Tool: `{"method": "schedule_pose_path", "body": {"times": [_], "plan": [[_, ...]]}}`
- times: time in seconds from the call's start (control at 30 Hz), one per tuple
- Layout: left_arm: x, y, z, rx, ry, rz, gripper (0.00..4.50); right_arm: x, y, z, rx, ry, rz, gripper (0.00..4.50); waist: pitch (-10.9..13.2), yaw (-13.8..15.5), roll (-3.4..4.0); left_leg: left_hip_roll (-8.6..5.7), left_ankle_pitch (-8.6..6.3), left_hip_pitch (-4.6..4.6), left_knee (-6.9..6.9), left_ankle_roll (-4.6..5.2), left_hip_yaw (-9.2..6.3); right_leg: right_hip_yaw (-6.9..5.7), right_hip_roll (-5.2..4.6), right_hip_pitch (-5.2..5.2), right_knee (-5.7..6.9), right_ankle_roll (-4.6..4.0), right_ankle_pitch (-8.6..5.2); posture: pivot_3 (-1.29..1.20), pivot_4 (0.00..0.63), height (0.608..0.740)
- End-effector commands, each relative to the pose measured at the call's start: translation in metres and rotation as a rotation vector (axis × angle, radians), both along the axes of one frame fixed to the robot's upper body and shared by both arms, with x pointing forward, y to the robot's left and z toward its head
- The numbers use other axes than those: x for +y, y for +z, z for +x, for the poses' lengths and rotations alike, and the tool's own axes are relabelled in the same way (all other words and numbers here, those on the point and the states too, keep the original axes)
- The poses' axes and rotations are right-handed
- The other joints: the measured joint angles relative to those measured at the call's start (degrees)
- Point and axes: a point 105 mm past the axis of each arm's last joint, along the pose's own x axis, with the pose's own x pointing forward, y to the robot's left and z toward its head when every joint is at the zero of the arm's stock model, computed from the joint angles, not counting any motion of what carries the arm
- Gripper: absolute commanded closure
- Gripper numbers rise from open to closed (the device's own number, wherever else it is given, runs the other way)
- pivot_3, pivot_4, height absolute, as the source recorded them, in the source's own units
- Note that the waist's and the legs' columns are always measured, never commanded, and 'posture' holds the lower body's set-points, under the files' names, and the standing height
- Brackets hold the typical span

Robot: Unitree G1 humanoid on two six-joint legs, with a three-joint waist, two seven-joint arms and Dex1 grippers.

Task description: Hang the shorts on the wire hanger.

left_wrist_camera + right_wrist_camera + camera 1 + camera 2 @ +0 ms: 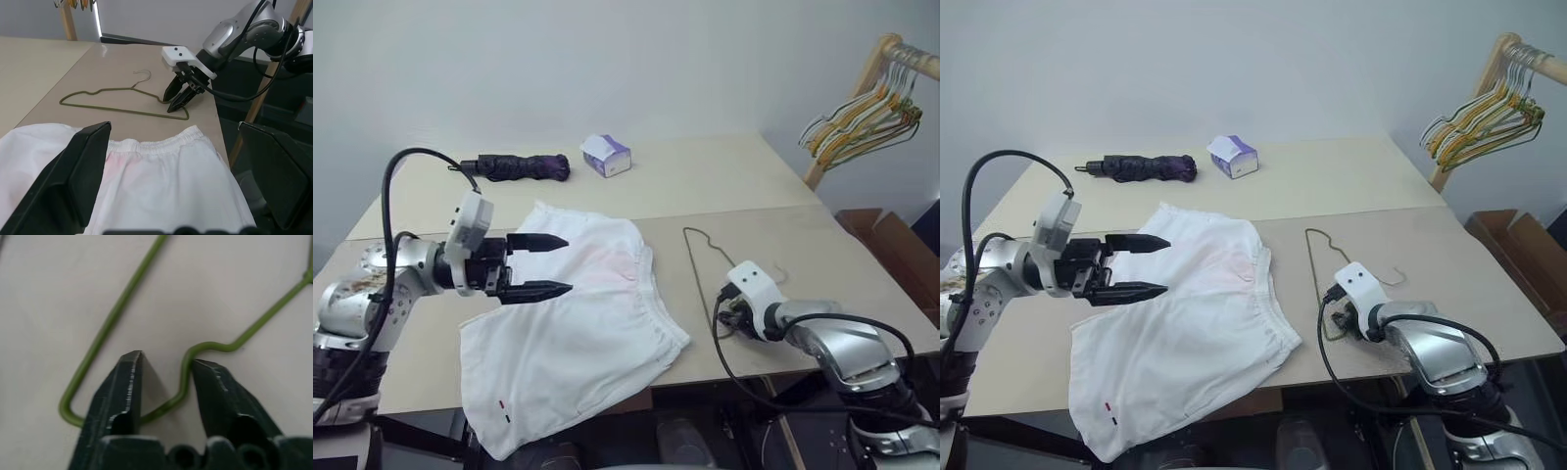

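With its two black fingers partly closed around the wire, my right end effector [164,364] is set down on the near corner of the wire hanger [122,100]; a bent section of the olive-green wire runs between the fingers, close against one of them, and I cannot tell whether it is gripped firmly. The hanger lies flat on the table [862,264], just to the right of the shorts [578,343], with its hook pointing toward the right edge. My left end effector [540,266] hovers above the left half of the shorts, pointing to the right, fingers spread wide and holding nothing. The shorts lie spread on the table, the gathered waistband facing the hanger, a faint pink tint near the middle, and one leg hanging over the near edge with a small red-and-dark mark at the hem. Farther back on the table I see a folded dark umbrella [519,166] and a small white-and-purple box [606,155]. A bunch of yellow and green hangers [867,122] hangs from a wooden rack [891,49] at the far right.
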Motion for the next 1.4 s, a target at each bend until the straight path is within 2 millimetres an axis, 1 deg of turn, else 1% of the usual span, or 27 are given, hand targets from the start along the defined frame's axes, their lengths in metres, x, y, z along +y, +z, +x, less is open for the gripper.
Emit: {"method": "schedule_pose_path", "body": {"times": [0.03, 0.1, 0.13, 0.3, 0.43, 0.5, 0.57, 0.7, 0.77, 0.83, 0.93, 1.0, 1.1, 1.23, 1.4], "plan": [[-0.001, 0.012, 0.0, -0.06, -0.01, -0.003, 0.0, -0.015, -0.006, 0.003, 0.039, -0.088, -0.052, 3.57, -0.12, -0.01, -0.18, 0.0, 0.0, -0.01, 0.0, 0.0, 0.0, 0.0, 0.0, 0.0, -0.04, 0.02, 0.01, -0.33, 0.0, 0.74], [-0.001, 0.013, 0.001, -0.062, -0.011, -0.004, 0.0, -0.018, -0.004, 0.006, 0.034, -0.103, -0.062, 4.36, -0.2, -0.04, -0.32, -0.01, 0.0, -0.1, 0.0, 0.0, 0.01, 0.01, 0.0, -0.01, -0.11, 0.15, 0.09, -0.33, 0.0, 0.74], [-0.001, 0.013, 0.002, -0.064, -0.01, -0.005, 0.0, -0.019, -0.003, 0.008, 0.028, -0.112, -0.068, 4.47, -0.22, -0.02, -0.34, -0.01, 0.01, -0.14, 0.0, 0.01, 0.01, 0.01, 0.0, -0.04, -0.13, 0.26, 0.15, -0.33, 0.0, 0.74], [-0.002, 0.013, 0.005, -0.077, -0.006, -0.008, 0.0, -0.027, 0.005, 0.017, -0.023, -0.148, -0.1, 4.47, -0.23, -0.01, -0.36, -0.02, 0.0, -0.23, 0.0, 0.01, -0.01, 0.0, 0.0, -0.09, -0.15, 0.32, 0.19, -0.33, 0.0, 0.74], [-0.004, 0.014, 0.01, -0.096, 0.005, -0.016, 0.0, -0.036, 0.028, 0.032, -0.18, -0.124, -0.2, 4.47, -0.2, 0.03, -0.31, -0.04, 0.02, -0.36, 0.01, 0.03, 0.0, 0.0, -0.01, -0.2, -0.16, 0.33, 0.2, -0.33, 0.0, 0.74], [-0.004, 0.015, 0.015, -0.104, 0.016, -0.023, 0.0, -0.038, 0.044, 0.041, -0.293, -0.079, -0.252, 4.47, -0.16, 0.0, -0.24, -0.07, 0.17, -0.47, 0.01, 0.27, 0.01, 0.01, -0.03, -0.33, -0.15, 0.36, 0.21, -0.32, 0.0, 0.74], [-0.006, 0.017, 0.019, -0.112, 0.025, -0.028, 0.0, -0.039, 0.065, 0.052, -0.469, 0.007, -0.341, 4.47, -0.14, -0.07, -0.16, -0.08, 0.27, -0.59, 0.0, 0.43, 0.02, 0.01, -0.04, -0.46, -0.15, 0.37, 0.22, -0.32, 0.0, 0.74], [-0.005, 0.02, 0.028, -0.108, 0.059, -0.032, 0.0, -0.027, 0.105, 0.063, -0.805, 0.162, -0.419, 4.47, -0.14, -0.84, -0.14, -0.07, 0.28, -0.81, 0.0, 0.45, 0.04, 0.02, -0.03, -0.76, -0.12, 0.4, 0.23, -0.31, 0.0, 0.74], [-0.002, 0.021, 0.031, -0.096, 0.07, -0.034, 0.0, -0.023, 0.114, 0.063, -0.924, 0.252, -0.497, 4.47, -0.14, -1.32, -0.14, -0.08, 0.28, -0.83, -0.01, 0.45, 0.05, 0.02, -0.03, -0.76, -0.12, 0.41, 0.23, -0.31, 0.0, 0.74], [0.001, 0.025, 0.033, -0.081, 0.075, -0.048, 0.0, -0.021, 0.121, 0.063, -1.038, 0.362, -0.616, 4.47, -0.14, -1.46, -0.13, -0.11, 0.28, -0.84, 0.01, 0.45, 0.05, 0.02, -0.04, -0.75, -0.13, 0.41, 0.23, -0.3, 0.0, 0.74], [0.003, 0.032, 0.04, -0.094, 0.085, -0.073, 0.0, -0.014, 0.127, 0.058, -1.201, 0.56, -0.765, 4.47, -0.13, -1.56, -0.13, -0.15, 0.29, -0.82, 0.04, 0.45, 0.08, 0.04, -0.07, -0.73, -0.13, 0.44, 0.25, -0.29, 0.0, 0.74], [0.002, 0.035, 0.051, -0.115, 0.11, -0.059, 0.0, -0.009, 0.121, 0.052, -1.264, 0.747, -0.874, 4.47, -0.13, -1.54, -0.13, -0.14, 0.29, -0.75, 0.04, 0.45, 0.06, 0.03, -0.07, -0.66, -0.1, 0.44, 0.25, -0.28, 0.0, 0.74], [-0.003, 0.038, 0.059, -0.109, 0.073, -0.02, 0.0, -0.003, 0.11, 0.045, -1.313, 0.965, -0.941, 4.47, -0.13, -1.69, -0.13, -0.15, 0.3, -0.64, 0.06, 0.45, 0.07, 0.03, -0.07, -0.53, -0.11, 0.43, 0.25, -0.28, 0.0, 0.74], [-0.011, 0.034, 0.065, -0.102, 0.04, 0.028, 0.0, 0.004, 0.11, 0.042, -1.371, 1.078, -0.939, 4.47, -0.12, -2.25, -0.11, -0.15, 0.29, -0.37, 0.05, 0.44, 0.1, 0.05, -0.07, -0.19, -0.19, 0.42, 0.24, -0.29, 0.0, 0.74], [-0.023, 0.016, 0.073, -0.066, -0.021, 0.128, 0.0, 0.019, 0.121, 0.04, -1.43, 1.13, -0.912, 4.47, -0.12, -3.3, -0.12, -0.16, 0.3, -0.3, 0.06, 0.45, 0.07, 0.03, -0.08, -0.05, -0.2, 0.43, 0.24, -0.31, 0.0, 0.74]]}}
